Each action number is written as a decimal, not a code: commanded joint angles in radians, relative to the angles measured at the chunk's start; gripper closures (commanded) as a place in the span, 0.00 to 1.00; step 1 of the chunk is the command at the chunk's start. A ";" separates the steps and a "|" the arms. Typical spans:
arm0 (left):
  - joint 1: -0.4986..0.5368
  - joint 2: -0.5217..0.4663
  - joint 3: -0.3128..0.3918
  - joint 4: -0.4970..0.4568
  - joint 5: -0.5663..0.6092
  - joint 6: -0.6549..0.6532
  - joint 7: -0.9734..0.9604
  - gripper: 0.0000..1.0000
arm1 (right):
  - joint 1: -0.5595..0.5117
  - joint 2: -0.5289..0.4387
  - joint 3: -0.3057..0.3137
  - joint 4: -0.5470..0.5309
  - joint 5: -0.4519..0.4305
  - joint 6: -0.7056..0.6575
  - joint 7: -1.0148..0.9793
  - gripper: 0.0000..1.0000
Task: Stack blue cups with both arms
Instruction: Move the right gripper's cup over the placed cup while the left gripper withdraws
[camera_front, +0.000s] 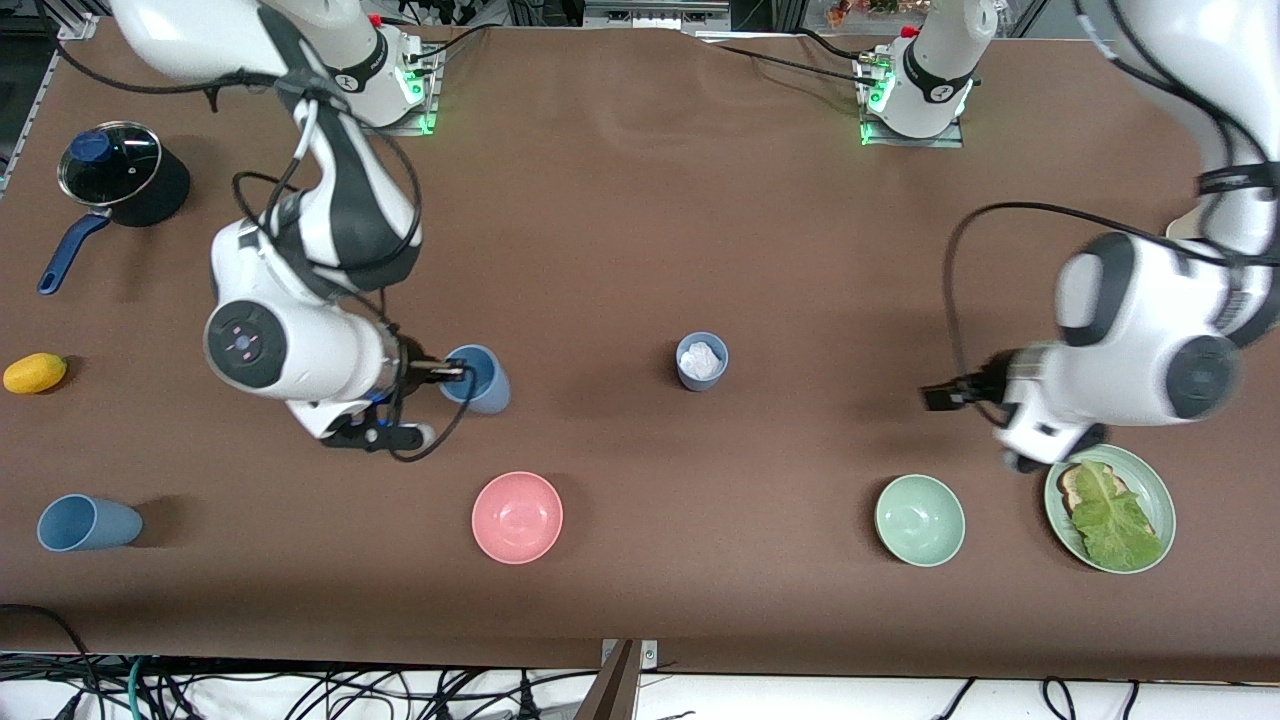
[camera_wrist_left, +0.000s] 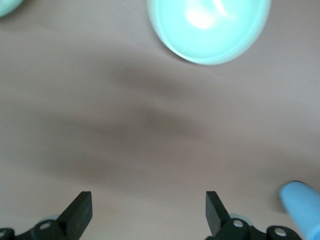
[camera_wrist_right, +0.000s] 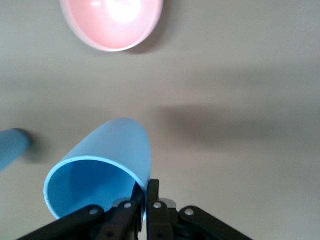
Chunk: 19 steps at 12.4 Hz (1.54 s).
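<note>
The right end effector (camera_front: 462, 372) pinches the sky-blue cup (camera_front: 478, 379) by its rim, presumably to carry it to the grey-blue cup (camera_front: 701, 361) mid-bench. A third cup (camera_front: 87, 523) sits apart. The left end effector (camera_front: 940, 397) hangs spread, empty, near the green bowl (camera_front: 920, 520).

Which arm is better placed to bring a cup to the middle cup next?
Right. Its pincer is shut on a blue cup's rim, ready to carry toward the middle cup. The left pincer is open and empty over bare table near the green bowl.
</note>
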 joint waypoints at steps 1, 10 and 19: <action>0.095 -0.018 -0.015 -0.015 0.111 -0.015 0.137 0.00 | 0.117 0.003 0.005 0.068 0.006 -0.037 0.190 1.00; 0.163 -0.052 -0.029 0.017 0.181 -0.021 0.238 0.00 | 0.415 0.095 -0.005 0.126 -0.039 0.228 0.596 1.00; 0.134 -0.084 -0.046 0.073 0.198 -0.076 0.148 0.00 | 0.429 0.170 -0.010 0.164 -0.082 0.274 0.604 1.00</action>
